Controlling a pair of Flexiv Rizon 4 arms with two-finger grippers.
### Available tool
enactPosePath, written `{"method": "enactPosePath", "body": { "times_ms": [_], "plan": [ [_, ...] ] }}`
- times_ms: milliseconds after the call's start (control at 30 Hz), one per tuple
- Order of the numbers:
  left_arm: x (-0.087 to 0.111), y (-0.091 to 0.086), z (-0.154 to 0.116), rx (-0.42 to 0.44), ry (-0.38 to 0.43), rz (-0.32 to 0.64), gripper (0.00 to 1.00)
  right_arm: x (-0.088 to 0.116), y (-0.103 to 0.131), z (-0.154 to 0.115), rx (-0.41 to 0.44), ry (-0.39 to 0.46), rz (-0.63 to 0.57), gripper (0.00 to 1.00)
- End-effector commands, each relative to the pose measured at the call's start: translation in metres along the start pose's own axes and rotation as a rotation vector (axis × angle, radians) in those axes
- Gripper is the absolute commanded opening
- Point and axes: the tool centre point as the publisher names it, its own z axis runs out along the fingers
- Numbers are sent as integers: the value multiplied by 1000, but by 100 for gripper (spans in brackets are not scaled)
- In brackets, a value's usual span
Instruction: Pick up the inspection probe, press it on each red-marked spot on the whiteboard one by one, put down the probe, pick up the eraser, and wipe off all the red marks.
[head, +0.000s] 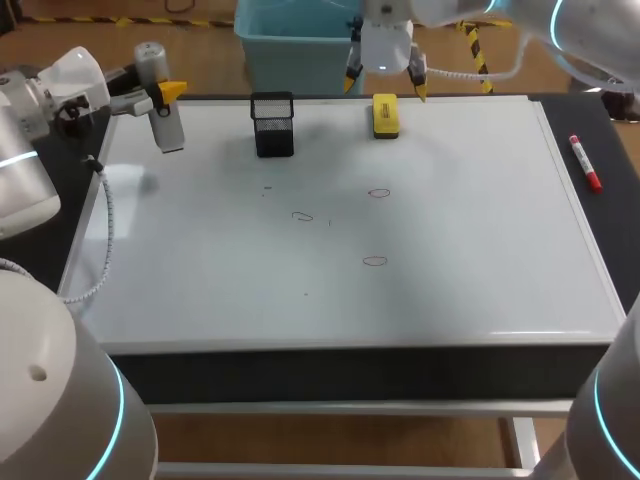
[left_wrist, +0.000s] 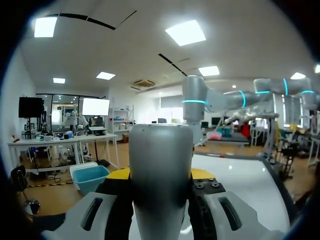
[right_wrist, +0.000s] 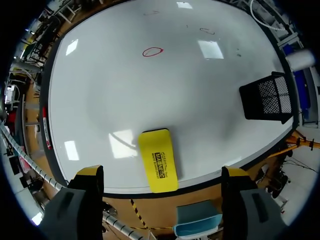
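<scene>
probe (left_wrist: 161, 150) clamped in left gripper (left_wrist: 161, 175); right gripper (right_wrist: 162, 172) spread wide above yellow eraser (right_wrist: 159, 160), black mesh cup (head: 273, 125) beside it, red marker (head: 585, 163) beyond whiteboard (head: 480, 250) right edge.

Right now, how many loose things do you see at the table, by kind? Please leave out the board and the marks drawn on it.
probe: 1
eraser: 1
mesh cup: 1
marker: 1
Total: 4
</scene>
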Motion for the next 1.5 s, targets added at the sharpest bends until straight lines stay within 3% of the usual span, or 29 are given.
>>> {"method": "enactPosePath", "body": {
  "times_ms": [33, 100, 367, 467, 633, 800, 900, 1233, 1333, 1467, 1500],
  "plan": [
    [0, 0, 1, 3, -1, 1, 0, -2, -5, 6, -26, -11, -36, 100],
    [0, 0, 1, 3, -1, 1, 0, -1, -6, 11, -40, -41, -66, 100],
    [0, 0, 1, 3, -1, 1, 0, 4, -8, 28, -66, -22, -104, 100],
    [0, 0, 1, 3, -1, 1, 0, 5, -8, 32, -69, -9, -103, 96],
    [0, 0, 1, 3, -1, 1, 0, 5, -6, 41, -85, -13, -104, 82],
    [0, 0, 1, 3, -1, 1, 0, 6, -2, 44, -93, -13, -107, 85],
    [0, 0, 1, 3, -1, 1, 0, 7, 1, 45, -96, -13, -107, 94],
    [0, 0, 1, 3, -1, 1, 0, 8, 1, 50, -108, -11, -95, 79],
    [0, 0, 1, 3, -1, 1, 0, 7, 1, 53, -109, -9, -96, 59],
    [0, 0, 1, 3, -1, 1, 0, 7, 1, 53, -111, -5, -93, 8],
    [0, 0, 1, 3, -1, 1, 0, 7, 1, 52, -110, -5, -93, 0]
  ]
}}
